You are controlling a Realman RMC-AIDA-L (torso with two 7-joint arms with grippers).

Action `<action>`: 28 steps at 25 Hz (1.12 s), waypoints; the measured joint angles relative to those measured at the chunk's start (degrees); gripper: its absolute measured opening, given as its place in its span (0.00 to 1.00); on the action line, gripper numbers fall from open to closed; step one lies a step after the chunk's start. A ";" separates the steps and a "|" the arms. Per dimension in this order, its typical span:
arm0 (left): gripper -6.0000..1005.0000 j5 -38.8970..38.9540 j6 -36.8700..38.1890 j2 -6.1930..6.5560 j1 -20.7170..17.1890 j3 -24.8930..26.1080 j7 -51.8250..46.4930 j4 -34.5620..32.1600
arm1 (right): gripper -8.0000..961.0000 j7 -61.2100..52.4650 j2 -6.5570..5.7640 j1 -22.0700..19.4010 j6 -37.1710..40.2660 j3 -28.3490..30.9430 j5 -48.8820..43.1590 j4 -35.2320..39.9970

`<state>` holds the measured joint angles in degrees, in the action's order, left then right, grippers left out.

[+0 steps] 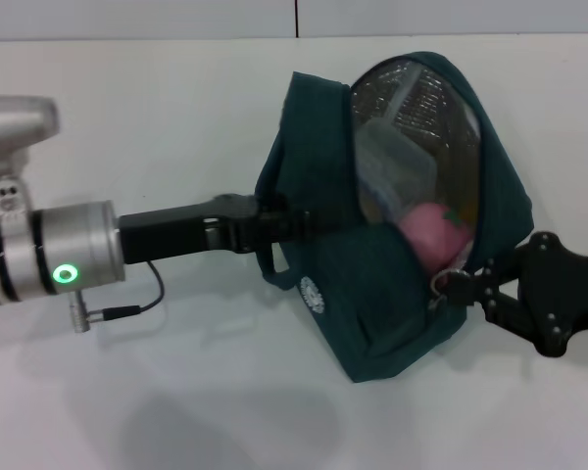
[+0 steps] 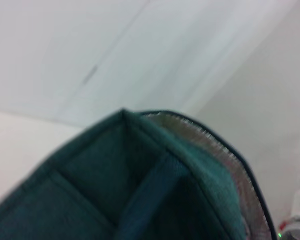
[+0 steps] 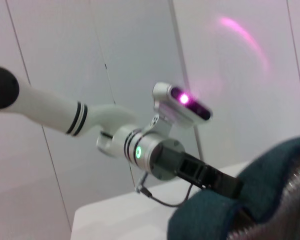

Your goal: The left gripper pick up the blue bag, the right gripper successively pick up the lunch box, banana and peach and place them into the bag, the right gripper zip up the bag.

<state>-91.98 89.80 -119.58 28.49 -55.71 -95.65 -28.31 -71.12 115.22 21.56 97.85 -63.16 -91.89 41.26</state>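
The blue bag (image 1: 392,294) stands on the white table, its mouth open and its foil lining (image 1: 421,98) showing. My left gripper (image 1: 279,225) reaches in from the left and is open at the bag's side by a handle. Inside lie the clear lunch box (image 1: 397,162) and the pink peach (image 1: 433,233). A yellow sliver (image 1: 375,208) under the box may be the banana. My right gripper (image 1: 478,284) is at the bag's right edge, shut on the zipper's metal ring pull (image 1: 443,283). The left wrist view shows the bag's fabric (image 2: 115,190) in its lower part. The right wrist view shows the bag (image 3: 275,170) and the left gripper (image 3: 225,182).
The white table (image 1: 127,392) lies beneath the bag, with a pale wall behind it. A thin cable (image 1: 142,299) loops down from the left wrist.
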 joint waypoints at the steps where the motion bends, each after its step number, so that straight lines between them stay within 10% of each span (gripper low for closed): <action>1: 0.60 0.60 -0.01 0.03 -0.31 0.01 0.76 0.00 | 0.02 0.00 0.00 0.02 0.23 -0.07 0.52 0.38; 9: 0.87 6.54 -0.07 0.18 -4.06 0.54 7.49 0.14 | 0.02 -0.31 0.10 0.78 0.55 -0.75 4.49 3.58; 28: 0.87 7.38 1.88 0.95 -9.52 6.23 7.28 -0.13 | 0.02 -4.21 0.53 10.33 -6.48 -2.48 7.62 5.14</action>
<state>-84.60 91.68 -118.63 18.97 -49.48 -88.37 -28.44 -75.34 115.75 31.90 91.37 -65.64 -84.27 46.40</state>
